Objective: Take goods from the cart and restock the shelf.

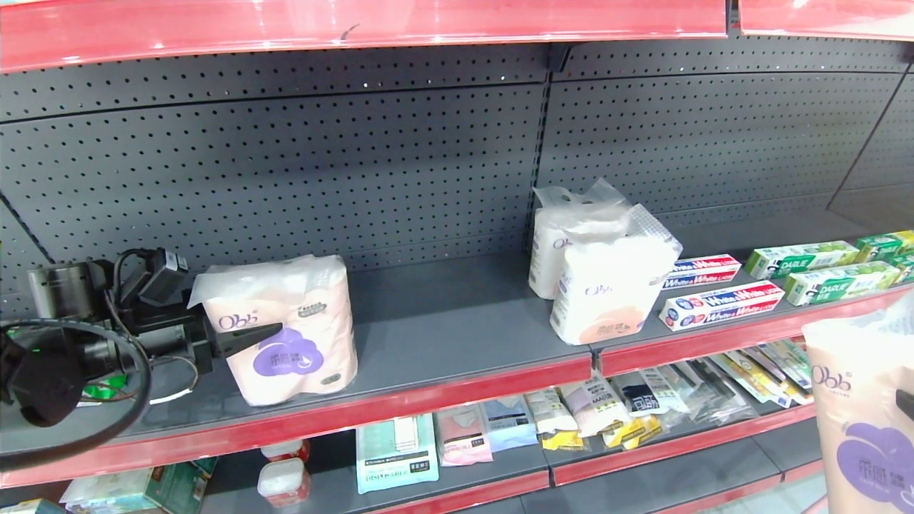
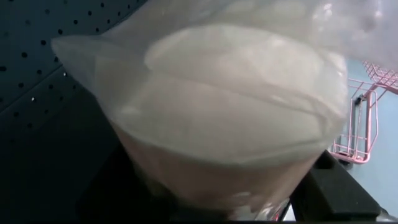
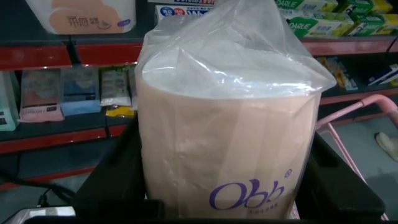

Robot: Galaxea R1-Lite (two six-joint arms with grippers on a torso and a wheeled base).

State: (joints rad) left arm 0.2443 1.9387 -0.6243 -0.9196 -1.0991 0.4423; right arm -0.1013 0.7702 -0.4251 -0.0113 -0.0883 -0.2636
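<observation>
A pink toilet paper pack (image 1: 285,328) with a purple label stands upright on the grey shelf (image 1: 443,321), at its left end. My left gripper (image 1: 264,332) is shut on it from the left, one black finger (image 1: 250,335) lying across its front. In the left wrist view the pack (image 2: 236,106) sits between the fingers (image 2: 336,193). At the lower right, my right gripper (image 1: 901,407) is shut on a second pack (image 1: 860,407), held in front of and below the shelf. That pack (image 3: 230,124) stands between the fingers (image 3: 112,174).
Two white paper packs (image 1: 607,278) stand mid-shelf, with red-and-white toothpaste boxes (image 1: 721,293) and green ones (image 1: 821,271) to their right. The stretch of shelf between my left pack and the white packs is bare. A lower shelf (image 1: 500,435) holds small packets. A pink cart (image 2: 360,124) stands behind.
</observation>
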